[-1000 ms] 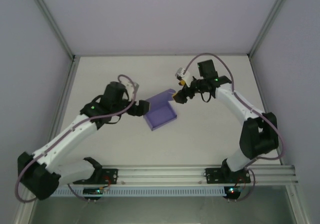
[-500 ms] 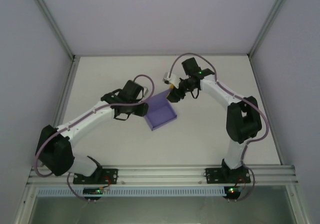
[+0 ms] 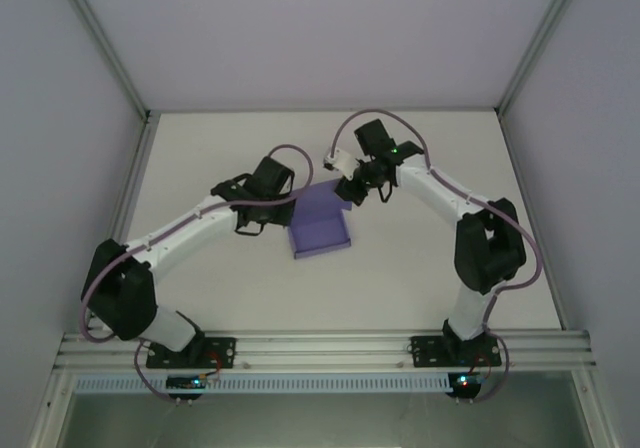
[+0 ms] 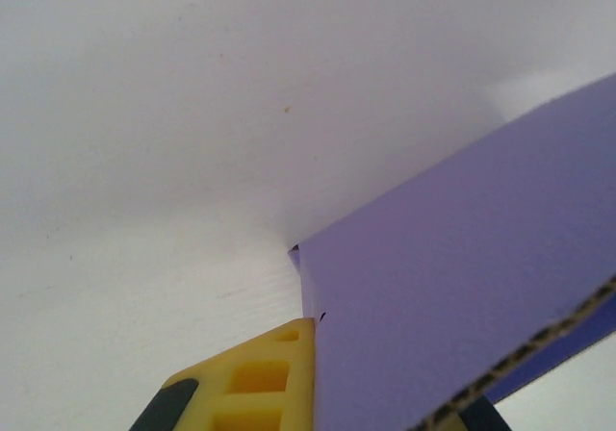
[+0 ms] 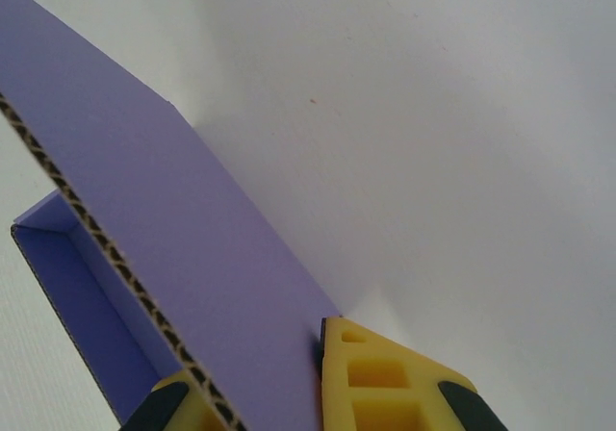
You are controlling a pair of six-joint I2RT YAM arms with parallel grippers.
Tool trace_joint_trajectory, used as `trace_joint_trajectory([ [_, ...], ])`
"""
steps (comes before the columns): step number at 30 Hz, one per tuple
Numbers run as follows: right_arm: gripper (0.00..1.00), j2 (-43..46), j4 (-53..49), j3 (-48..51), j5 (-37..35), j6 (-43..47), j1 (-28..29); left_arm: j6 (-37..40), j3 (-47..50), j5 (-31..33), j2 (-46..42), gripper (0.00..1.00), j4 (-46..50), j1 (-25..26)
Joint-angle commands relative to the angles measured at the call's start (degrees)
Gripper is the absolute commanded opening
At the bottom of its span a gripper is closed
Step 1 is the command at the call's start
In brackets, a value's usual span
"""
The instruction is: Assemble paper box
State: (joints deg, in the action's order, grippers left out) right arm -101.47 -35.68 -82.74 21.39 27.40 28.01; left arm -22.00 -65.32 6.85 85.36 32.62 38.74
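Note:
The paper box (image 3: 320, 230) is lilac-purple corrugated card, an open shallow tray lying mid-table with its walls raised. My left gripper (image 3: 284, 208) is at the box's left back corner. In the left wrist view it (image 4: 375, 402) is shut on a purple wall (image 4: 462, 287), one yellow finger (image 4: 260, 378) pressed against the card. My right gripper (image 3: 345, 190) is at the box's back right corner. In the right wrist view it (image 5: 260, 364) is shut on an upright wall (image 5: 192, 229), whose fluted edge runs between the fingers (image 5: 385, 383); the tray's inside (image 5: 87, 296) lies to the left.
The white table (image 3: 420, 258) is bounded by metal frame posts (image 3: 130, 183) at left and right and by a rail (image 3: 320, 348) along the near edge, where both arm bases are bolted. Pale enclosure walls stand behind.
Both grippers closed in on the box's back edge, the left moving right and the right moving left. The box turned from a skewed angle to nearly square with the table.

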Motion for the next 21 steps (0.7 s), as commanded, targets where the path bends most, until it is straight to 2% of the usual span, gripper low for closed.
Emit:
trace_joint_trajectory([
  [1,0.0,2.7,4.5,3.1,-5.4,-12.4,0.6,-3.9,-1.8,0.8,2.0,0.0,-3.4,0.5],
  [5,0.0,6.5,17.1,9.7,-15.5,-23.8,3.8,-8.2,-3.6,0.8,5.0,0.0,-7.7,0.5],
  [9,0.0,7.4,22.2,10.5,-27.8,-34.9,7.5,-12.3,-6.1,1.1,7.3,0.0,-11.2,0.4],
  [13,0.0,6.6,24.1,8.6,-42.7,-35.9,13.2,-13.9,-8.4,0.3,8.1,0.0,-14.0,0.4],
  [14,0.0,6.1,23.3,7.6,-43.0,-36.5,14.0,-14.7,-8.9,1.4,8.4,0.0,-14.0,0.3],
  [17,0.0,4.8,23.7,6.6,-41.8,-46.3,14.3,-18.2,-7.8,1.9,8.3,0.0,-18.2,0.0],
  [21,0.0,2.1,26.4,6.8,-41.0,-56.2,13.9,-22.5,-7.2,-4.5,9.6,0.0,-25.9,-1.3],
])
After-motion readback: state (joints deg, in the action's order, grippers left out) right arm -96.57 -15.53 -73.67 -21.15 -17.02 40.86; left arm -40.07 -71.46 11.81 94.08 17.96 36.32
